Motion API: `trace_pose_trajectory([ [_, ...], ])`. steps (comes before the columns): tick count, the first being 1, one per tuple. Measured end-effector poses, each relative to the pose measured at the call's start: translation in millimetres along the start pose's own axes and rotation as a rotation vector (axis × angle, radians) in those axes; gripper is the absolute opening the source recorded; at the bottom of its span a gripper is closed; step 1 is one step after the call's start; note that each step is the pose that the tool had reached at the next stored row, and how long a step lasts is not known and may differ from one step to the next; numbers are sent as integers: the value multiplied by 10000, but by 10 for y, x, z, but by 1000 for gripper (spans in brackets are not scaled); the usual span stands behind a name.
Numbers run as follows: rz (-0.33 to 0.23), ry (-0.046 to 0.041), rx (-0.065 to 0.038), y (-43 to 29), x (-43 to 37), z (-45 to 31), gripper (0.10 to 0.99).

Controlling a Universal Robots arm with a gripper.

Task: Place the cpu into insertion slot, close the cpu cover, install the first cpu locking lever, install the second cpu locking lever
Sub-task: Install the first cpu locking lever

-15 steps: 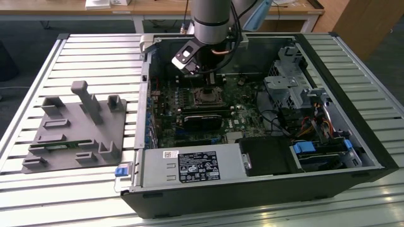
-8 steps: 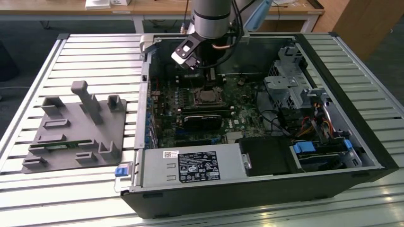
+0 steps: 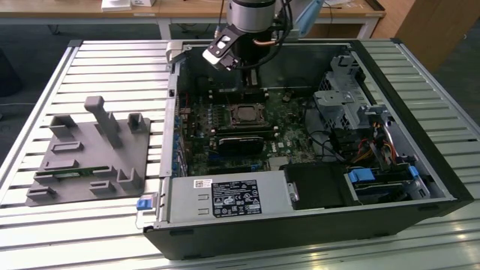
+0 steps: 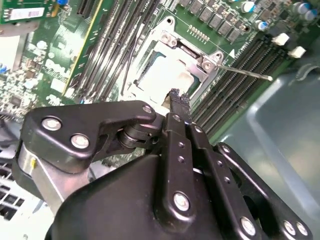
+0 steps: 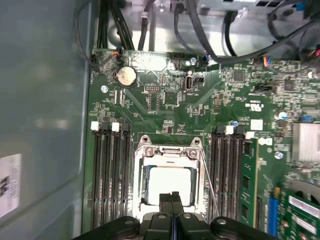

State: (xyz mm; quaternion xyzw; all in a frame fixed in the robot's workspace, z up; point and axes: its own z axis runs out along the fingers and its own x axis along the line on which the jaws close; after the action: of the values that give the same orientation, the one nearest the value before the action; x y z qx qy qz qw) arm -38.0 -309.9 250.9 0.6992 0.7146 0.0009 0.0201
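In the exterior view, on a slatted silver metal table (image 3: 112, 62), an open black tower computer case (image 3: 300, 239), with a grey moulded fixture plate (image 3: 82, 152) to the exterior view's left of it and a silver robot arm (image 3: 251, 17) above the case's far end. Inside, on the green circuit board (image 5: 165, 110), the small square black insertion slot (image 3: 229, 115) with its silver rim, near the middle of the board and just beside a black rectangular block (image 3: 240, 140). In both wrist views, the black two-finger gripper (image 5: 172, 196) (image 4: 177, 97) directly above that slot, fingertips pressed together with nothing between them. Seated flat in the slot, the small square cpu (image 5: 170, 181) (image 4: 162, 77) with its dull silver-grey top, showing through the large window of the thin silver metal cpu cover (image 5: 170, 151) (image 4: 192, 55), itself lying flat around the chip. Along one side of the cover, a thin silver wire locking lever (image 5: 208, 182) (image 4: 245, 72), angled away from the socket edge and not tucked down; in the second wrist view, sticking out across the long black memory slots (image 4: 240, 90). On two sides of the socket, those memory slots (image 5: 107, 175) in parallel rows. Farther along the board in the first wrist view, a round silver coin cell (image 5: 125, 76) and bundles of black cables (image 5: 210, 30). Cannot tell whether the fingertips touch the chip or hang just above it.
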Motion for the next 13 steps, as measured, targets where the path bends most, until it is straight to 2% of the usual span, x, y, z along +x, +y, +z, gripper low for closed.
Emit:
trace_pose_trajectory([
  [2,-1,-1,0,2,-1,-59,106],
  [4,-92,3,-3,2,-2,-71,106],
  [13,-1711,50,-47,2,-2,-71,106],
])
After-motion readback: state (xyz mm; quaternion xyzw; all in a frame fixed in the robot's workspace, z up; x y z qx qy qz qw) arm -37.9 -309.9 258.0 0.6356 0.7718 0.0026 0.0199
